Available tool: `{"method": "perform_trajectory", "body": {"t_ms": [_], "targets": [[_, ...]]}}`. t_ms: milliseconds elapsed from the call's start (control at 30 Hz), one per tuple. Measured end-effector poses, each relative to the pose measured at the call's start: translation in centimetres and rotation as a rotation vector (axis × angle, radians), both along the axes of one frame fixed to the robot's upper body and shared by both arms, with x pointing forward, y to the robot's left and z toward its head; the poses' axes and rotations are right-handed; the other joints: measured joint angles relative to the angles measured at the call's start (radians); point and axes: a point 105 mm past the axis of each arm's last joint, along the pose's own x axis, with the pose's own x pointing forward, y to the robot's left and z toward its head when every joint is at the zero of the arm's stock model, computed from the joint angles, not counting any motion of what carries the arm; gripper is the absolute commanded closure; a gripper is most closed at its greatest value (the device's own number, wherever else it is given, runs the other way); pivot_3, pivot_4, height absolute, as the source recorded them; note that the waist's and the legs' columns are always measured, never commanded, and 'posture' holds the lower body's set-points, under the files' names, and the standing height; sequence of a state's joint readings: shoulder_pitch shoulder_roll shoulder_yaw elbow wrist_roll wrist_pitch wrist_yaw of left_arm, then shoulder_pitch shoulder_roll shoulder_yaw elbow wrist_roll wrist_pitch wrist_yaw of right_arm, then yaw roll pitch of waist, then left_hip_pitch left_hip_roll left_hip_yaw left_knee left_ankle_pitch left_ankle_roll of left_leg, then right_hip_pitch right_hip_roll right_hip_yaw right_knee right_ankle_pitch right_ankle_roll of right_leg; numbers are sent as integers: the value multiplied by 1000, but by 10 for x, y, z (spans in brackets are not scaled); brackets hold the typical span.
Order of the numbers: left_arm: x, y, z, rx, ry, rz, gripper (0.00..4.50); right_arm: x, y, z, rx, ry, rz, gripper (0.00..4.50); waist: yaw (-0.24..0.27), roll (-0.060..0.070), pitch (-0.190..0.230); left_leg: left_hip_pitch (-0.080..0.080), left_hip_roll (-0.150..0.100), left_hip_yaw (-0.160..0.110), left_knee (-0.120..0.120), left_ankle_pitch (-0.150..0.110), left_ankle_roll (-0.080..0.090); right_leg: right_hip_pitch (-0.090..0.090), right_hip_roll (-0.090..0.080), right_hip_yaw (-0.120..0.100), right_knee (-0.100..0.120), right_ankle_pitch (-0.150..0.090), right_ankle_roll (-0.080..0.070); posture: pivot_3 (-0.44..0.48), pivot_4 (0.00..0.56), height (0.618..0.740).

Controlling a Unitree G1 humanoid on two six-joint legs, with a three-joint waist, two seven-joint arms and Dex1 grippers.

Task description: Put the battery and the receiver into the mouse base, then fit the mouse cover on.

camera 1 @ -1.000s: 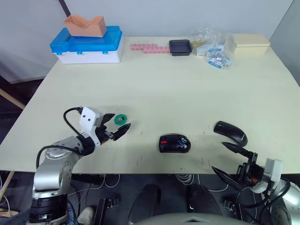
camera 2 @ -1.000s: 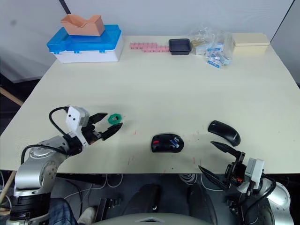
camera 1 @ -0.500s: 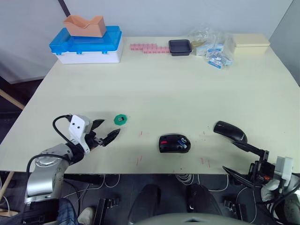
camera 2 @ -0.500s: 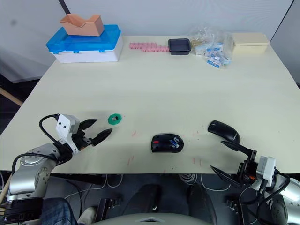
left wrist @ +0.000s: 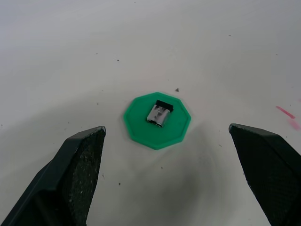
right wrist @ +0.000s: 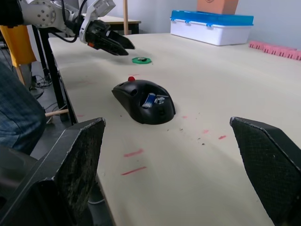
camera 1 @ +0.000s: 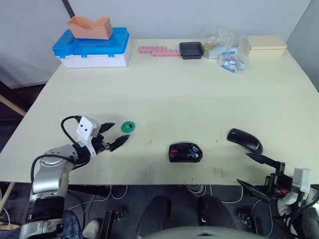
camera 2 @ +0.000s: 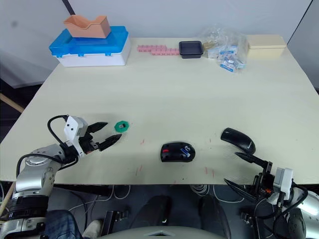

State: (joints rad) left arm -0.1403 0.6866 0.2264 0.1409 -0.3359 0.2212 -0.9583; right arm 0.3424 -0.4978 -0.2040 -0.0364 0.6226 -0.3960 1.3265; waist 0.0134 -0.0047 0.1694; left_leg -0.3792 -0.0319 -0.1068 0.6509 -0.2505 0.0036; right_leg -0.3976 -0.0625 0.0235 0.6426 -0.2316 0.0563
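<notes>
- Receiver (left wrist: 160, 113): a small silver-and-black plug lying on a green octagonal disc (left wrist: 157, 121), on the table (camera 1: 199, 89) near its front-left corner, straight ahead of the left gripper (camera 1: 113, 139).
- Left gripper's fingers (left wrist: 77, 165) are spread wide and hold nothing; the disc sits just beyond the tips, apart from both.
- Right gripper (camera 2: 240, 172) hangs past the table's front edge near the front-right corner, fingers (right wrist: 70, 160) wide apart and empty.
- Mouse base (camera 1: 185, 152) rests near the middle of the front edge, between the two grippers and touching neither; red marks show on it.
- Battery (right wrist: 149, 100), with its blue end, lies inside the mouse base.
- Mouse cover (camera 1: 244, 141) lies toward the front-right corner, well apart from the mouse base and just behind the right gripper's upper finger.
- Along the far edge: a blue-lidded white box (camera 1: 93, 48) with an orange tray (camera 1: 90, 27) on top at the far-left corner, a row of pink pieces (camera 1: 159, 51), a small black tray (camera 1: 192, 50), clear bags of small packets (camera 1: 227, 50), and a cream box (camera 1: 266, 46) at the far-right corner.
</notes>
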Motion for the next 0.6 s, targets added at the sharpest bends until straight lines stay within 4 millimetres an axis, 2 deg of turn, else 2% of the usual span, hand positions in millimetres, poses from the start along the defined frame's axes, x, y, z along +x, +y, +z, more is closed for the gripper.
{"method": "perform_trajectory", "body": {"t_ms": [100, 200, 233, 267, 367, 500, 600], "targets": [[6, 3, 7, 8, -9, -24, 30, 0, 1, -1, 3, 4, -4, 0, -2, 0, 0, 0, 0, 0, 0, 0, 0, 0, 0, 0, 0, 0, 0, 0, 150, 740], [10, 8, 13, 17, -1, -62, 722, 0, 1, -1, 1, 5, -6, 0, -6, 0, 0, 0, 0, 1, 0, 0, 0, 0, 1, 0, 0, 0, 0, 0, 150, 740], [10, 9, 14, 16, 15, -84, 1235, 0, 2, -1, 2, 4, -5, 0, -7, 0, 0, 0, 0, 1, 0, 0, 0, 0, 1, 0, 0, 1, 1, 0, 150, 740], [11, 10, 13, 12, 32, -102, 1438, 0, 3, -1, 2, 3, -3, 0, -9, 0, 0, 0, 0, 1, 0, 0, 0, 0, 1, 0, 0, 2, 4, 0, 150, 740], [13, 13, 13, 2, 56, -134, 1438, 0, 4, -1, 4, 2, -3, 0, -13, 0, 0, 0, 0, 1, 0, 0, 0, 0, 1, 0, 0, 2, 4, 0, 150, 740], [21, 24, 20, 25, -4, -161, 1438, 0, 6, 1, 1, -6, -6, 0, -19, 0, 0, 0, 0, 0, 0, 0, 0, 0, 1, -1, 0, 3, 4, 0, 150, 740], [23, 25, 22, 23, -13, -209, 1438, 0, 6, 0, 0, -4, -10, 0, -24, 0, 0, 0, 0, 0, 0, 0, 0, 0, 1, -1, 0, 3, 4, 0, 150, 740]]}}
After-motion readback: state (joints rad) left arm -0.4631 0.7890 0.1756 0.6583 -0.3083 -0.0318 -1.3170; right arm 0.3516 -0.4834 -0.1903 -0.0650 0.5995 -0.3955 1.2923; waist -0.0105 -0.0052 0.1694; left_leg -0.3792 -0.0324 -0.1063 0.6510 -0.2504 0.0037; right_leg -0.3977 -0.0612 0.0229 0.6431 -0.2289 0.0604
